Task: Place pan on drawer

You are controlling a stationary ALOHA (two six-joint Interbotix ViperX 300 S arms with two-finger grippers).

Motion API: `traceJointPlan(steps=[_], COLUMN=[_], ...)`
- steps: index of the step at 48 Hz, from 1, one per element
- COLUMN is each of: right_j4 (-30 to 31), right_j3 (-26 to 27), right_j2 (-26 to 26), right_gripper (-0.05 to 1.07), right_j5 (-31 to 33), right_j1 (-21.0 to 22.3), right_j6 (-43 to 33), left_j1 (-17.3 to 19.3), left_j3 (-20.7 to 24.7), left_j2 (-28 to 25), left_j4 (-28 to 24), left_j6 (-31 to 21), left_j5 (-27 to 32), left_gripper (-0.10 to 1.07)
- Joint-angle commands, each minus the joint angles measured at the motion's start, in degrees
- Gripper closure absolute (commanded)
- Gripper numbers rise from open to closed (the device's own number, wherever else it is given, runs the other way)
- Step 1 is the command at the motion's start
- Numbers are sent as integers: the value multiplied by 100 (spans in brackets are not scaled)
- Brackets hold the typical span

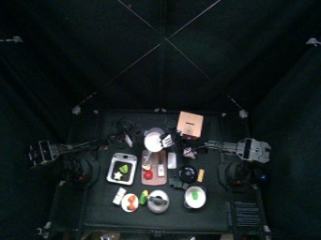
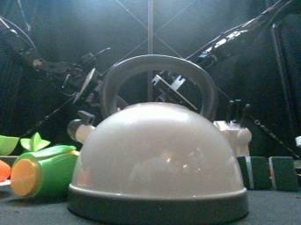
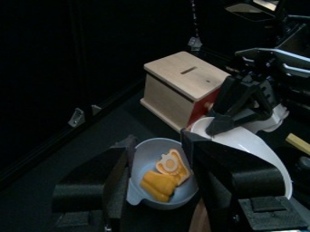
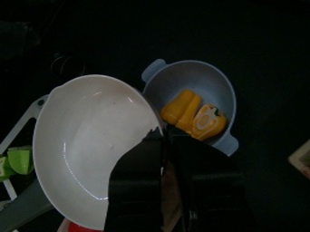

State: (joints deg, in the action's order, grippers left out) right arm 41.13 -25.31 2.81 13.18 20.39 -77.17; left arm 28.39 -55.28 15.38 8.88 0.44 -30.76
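Pan (image 4: 91,145) hangs tilted in your right gripper (image 3: 248,100), jaws pinched on its rim, lifted just beside the drawer (image 3: 188,82), above the bowl (image 3: 164,172); left gripper (image 3: 164,195) gapes, holding nothing.

White pan (image 4: 91,149) tilted in midair (held), beside peach drawer (image 3: 186,80).
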Motion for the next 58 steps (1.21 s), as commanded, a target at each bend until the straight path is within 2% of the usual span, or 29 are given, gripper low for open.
traceJointPlan(steps=[1,12,26,46,58], right_j4=[-9,-9,-79,-475,-624], right_j3=[53,-44,-281,-949,-1336], right_j2=[-255,-360,-782,-1564,-1907], right_gripper=[62,61,61,61,61], right_j5=[-35,-35,-35,26,396], right_j1=[44,53,220,1151,1714], right_j6=[-9,-9,-9,0,-9], left_j1=[9,18,18,0,18], left_j3=[70,26,26,0,-9], left_j2=[70,62,70,97,88], left_j4=[9,9,9,9,9], left_j6=[9,9,9,9,9], left_j5=[-53,-53,-26,-18,-18], left_gripper=[16,16,16,16,16])
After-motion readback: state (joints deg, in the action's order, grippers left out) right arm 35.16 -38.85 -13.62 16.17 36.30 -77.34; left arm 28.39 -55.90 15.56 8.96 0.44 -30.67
